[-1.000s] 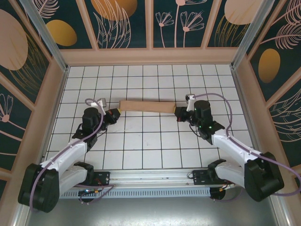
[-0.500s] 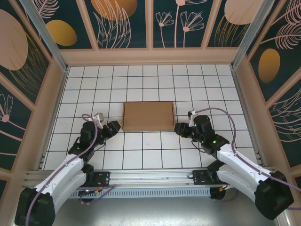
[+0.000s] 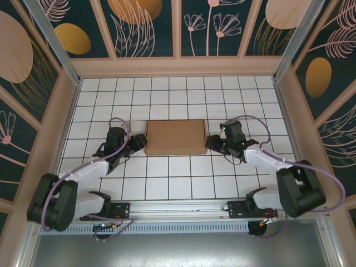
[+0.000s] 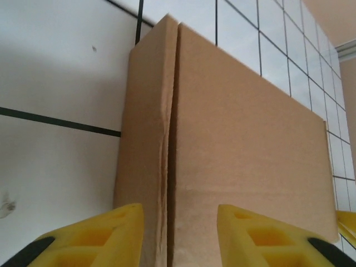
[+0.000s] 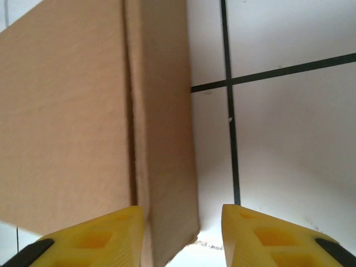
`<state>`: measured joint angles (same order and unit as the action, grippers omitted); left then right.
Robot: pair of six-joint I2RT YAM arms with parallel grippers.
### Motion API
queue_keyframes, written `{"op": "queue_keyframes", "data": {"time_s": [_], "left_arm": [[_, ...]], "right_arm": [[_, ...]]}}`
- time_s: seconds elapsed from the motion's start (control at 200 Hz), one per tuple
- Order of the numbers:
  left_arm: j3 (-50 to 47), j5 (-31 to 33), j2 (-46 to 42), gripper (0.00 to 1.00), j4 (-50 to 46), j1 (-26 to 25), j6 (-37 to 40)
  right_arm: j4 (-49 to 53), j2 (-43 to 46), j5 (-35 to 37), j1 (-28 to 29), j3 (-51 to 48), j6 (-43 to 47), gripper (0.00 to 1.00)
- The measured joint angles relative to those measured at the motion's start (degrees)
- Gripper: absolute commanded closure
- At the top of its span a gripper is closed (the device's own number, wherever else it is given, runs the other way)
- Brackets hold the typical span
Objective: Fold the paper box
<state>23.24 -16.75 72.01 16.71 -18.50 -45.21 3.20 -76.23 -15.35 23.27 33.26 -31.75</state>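
**Top external.** The paper box lies flat and closed at the middle of the table, its long sides parallel to the far edge. The left gripper sits just beside the box's left end. The right gripper sits just beside its right end. Both arms reach in from the near edge. Contact with the cardboard cannot be confirmed from this height.

**Left wrist.** The left gripper has its yellow fingers parted, and nothing is clamped between them. The paper box stands directly ahead. Its narrow side wall and the seam along the top panel line up with the gap. White table shows to the left of the box.

**Right wrist.** The right gripper is likewise unclenched, yellow fingers apart. The paper box occupies the left part of the view. Its side wall and near corner fall within the gap. Bare table separates that wall from the right-hand finger.
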Motion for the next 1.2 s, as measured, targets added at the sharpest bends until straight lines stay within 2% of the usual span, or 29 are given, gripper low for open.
{"op": "queue_keyframes", "data": {"time_s": [0.135,0.255,0.37,0.455,0.581,0.786,0.931,1.086,1.201], "left_arm": [[1.92,-1.49,5.01,0.70,3.23,0.07,-0.02],[3.98,-1.51,8.22,0.71,5.55,0.07,0.00],[5.16,-1.46,10.49,0.71,7.06,0.07,0.00],[6.73,-1.31,12.52,0.65,7.13,0.07,0.17],[9.68,-0.52,14.71,0.62,7.10,0.07,0.81],[15.85,0.90,19.65,0.63,8.13,0.07,1.64],[16.59,0.92,22.18,0.63,10.16,0.07,0.94],[16.94,0.98,22.58,0.51,10.01,0.04,0.37],[19.65,1.88,23.08,0.34,8.44,0.04,1.73]], "right_arm": [[-2.86,-5.90,-2.49,-0.81,4.26,-0.17,0.74],[-5.05,-9.97,-3.45,-2.34,7.06,-0.13,0.78],[-5.70,-12.11,-3.65,-3.15,9.01,-0.11,0.79],[-5.86,-13.07,-3.58,-3.37,9.92,-0.09,0.79],[-6.03,-13.75,-3.61,-3.72,10.45,0.33,0.79],[-6.91,-16.24,-3.61,-5.07,12.50,1.40,0.77],[-7.21,-18.32,-3.67,-6.43,14.47,1.84,0.77],[-7.37,-21.24,-4.09,-7.10,17.66,2.38,0.74],[-7.06,-21.75,-4.02,-7.10,18.14,2.80,0.58]]}}
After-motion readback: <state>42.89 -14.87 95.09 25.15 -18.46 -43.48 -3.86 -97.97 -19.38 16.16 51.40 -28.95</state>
